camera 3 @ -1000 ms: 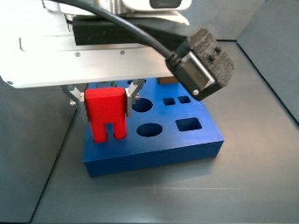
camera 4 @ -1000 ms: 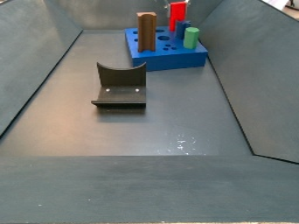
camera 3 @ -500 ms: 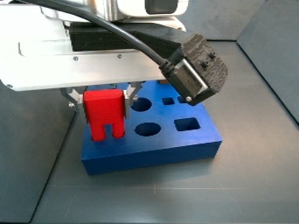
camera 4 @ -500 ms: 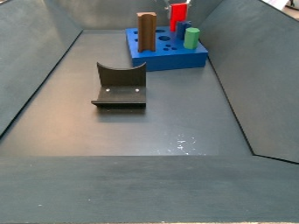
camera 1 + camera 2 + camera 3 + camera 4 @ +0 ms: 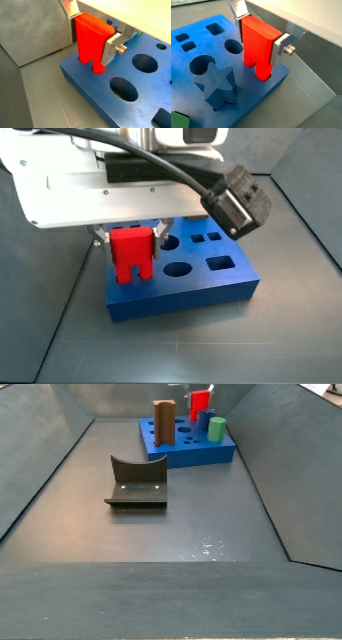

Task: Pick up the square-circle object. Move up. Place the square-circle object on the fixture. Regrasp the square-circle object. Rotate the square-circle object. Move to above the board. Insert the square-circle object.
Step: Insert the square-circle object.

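Bright red block (image 5: 90,42), upright, clamped between the claw (image 5: 93,30) plates over the near corner of the blue board (image 5: 137,95), its narrow lower prongs at the board's top face. Thick blue slab with round and square holes. Dark L-shaped fixture (image 5: 136,482) on the floor, well apart from the board

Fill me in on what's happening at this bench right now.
The gripper holds the square-circle object upright between its silver fingers, over the board near one corner. In a wrist view the red piece's lower end is at the blue top face by the edge; whether it has entered a hole cannot be told. The fixture stands on the floor apart from the board, with nothing on it.
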You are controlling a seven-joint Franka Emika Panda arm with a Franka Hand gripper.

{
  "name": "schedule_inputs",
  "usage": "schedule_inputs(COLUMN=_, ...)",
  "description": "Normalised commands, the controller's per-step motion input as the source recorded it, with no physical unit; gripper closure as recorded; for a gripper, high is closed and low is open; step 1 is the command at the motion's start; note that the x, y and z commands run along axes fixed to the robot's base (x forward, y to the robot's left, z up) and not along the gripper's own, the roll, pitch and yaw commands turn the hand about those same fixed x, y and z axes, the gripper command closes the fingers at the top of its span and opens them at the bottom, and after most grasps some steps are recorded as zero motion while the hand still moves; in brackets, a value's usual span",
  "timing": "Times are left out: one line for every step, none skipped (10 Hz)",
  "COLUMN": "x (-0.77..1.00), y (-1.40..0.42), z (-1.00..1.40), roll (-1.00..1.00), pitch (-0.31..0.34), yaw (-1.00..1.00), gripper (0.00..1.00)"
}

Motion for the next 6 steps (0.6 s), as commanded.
schedule_inputs(x=-0.04, y=-0.08, z=-0.65, roll=0.23, pitch=-0.136, yaw=0.01, gripper=1.0)
schedule_inputs(x=0.0, y=-0.07, z=-0.77, roll=0.19, pitch=-0.163, yaw=0.01, gripper=1.0)
schedule_inputs(x=0.0, y=-0.06, z=-0.8, roll=0.15, pitch=-0.17, yaw=0.0, gripper=1.0)
schedule_inputs(x=0.03, y=-0.11, z=-0.82, roll=0.09, pitch=-0.196, yaw=0.0, gripper=1.0)
schedule_inputs(x=0.04, y=-0.12, z=-0.83, roll=0.09, pitch=-0.199, yaw=0.0, gripper=1.0)
schedule_inputs(x=0.03, y=-0.13, z=-0.89, roll=0.08, pitch=-0.177, yaw=0.0, gripper=1.0)
